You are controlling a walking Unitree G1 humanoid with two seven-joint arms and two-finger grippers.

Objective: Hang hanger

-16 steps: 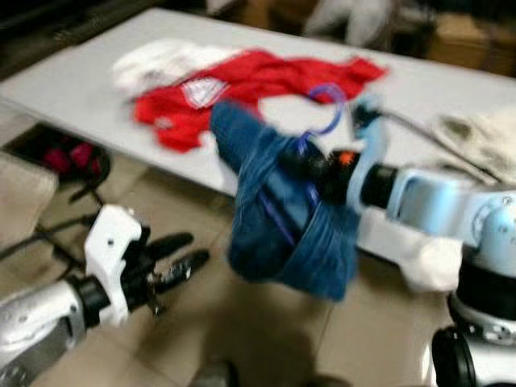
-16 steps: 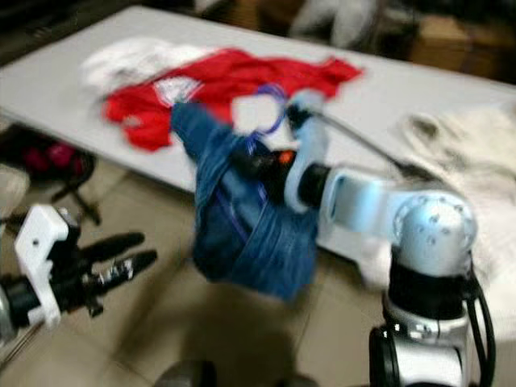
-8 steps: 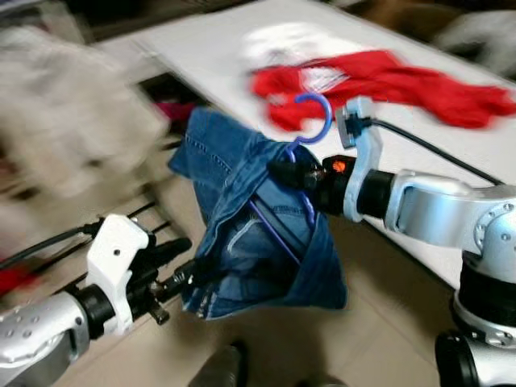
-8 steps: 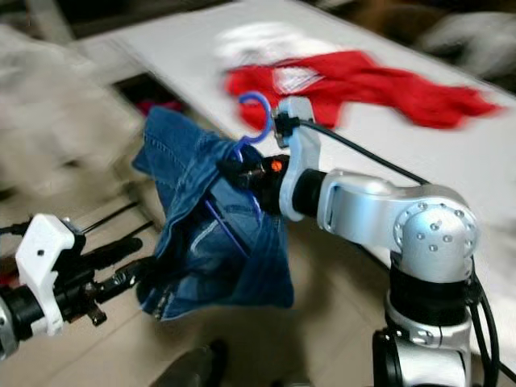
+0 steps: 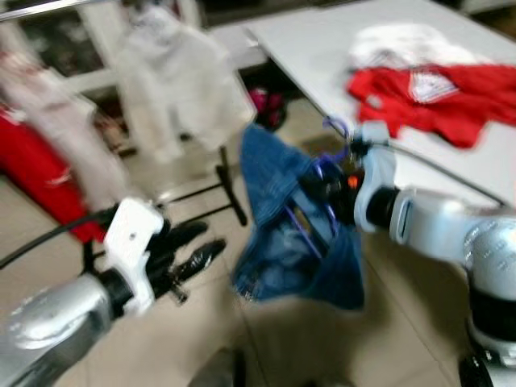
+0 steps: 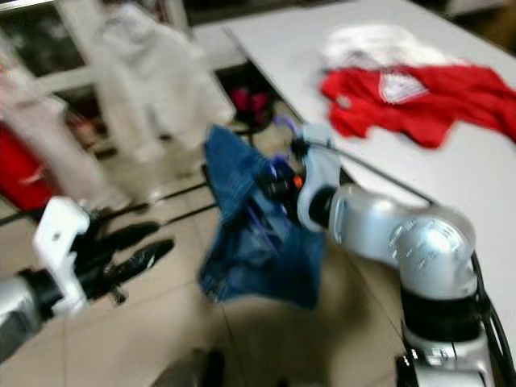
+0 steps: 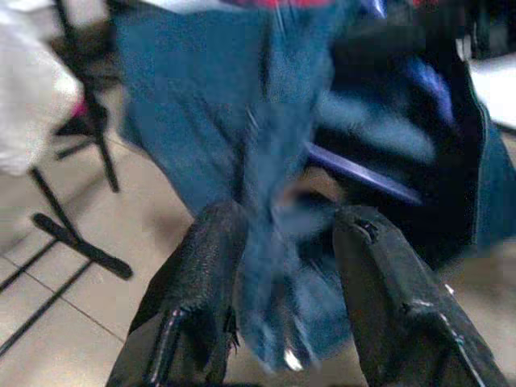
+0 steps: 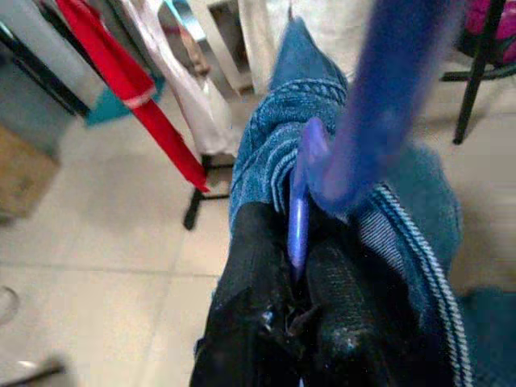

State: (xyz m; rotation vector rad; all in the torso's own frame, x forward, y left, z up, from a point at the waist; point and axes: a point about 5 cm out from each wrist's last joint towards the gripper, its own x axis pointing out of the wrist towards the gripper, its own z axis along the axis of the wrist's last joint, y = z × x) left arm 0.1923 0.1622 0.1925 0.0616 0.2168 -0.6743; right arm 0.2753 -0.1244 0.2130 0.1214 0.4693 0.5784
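Nearest, the left end effector hangs low over the tiled floor, its two black fingers parted and empty, just beside the hem of one pair of blue jeans. Beyond it, the right end effector is clamped on the neck of the one purple hanger, held in mid-air beside the table; hook up, long axis blurred under the denim. Farther off, one red garment and one white garment lie on the table, and pale clothes hang on a rack at left.
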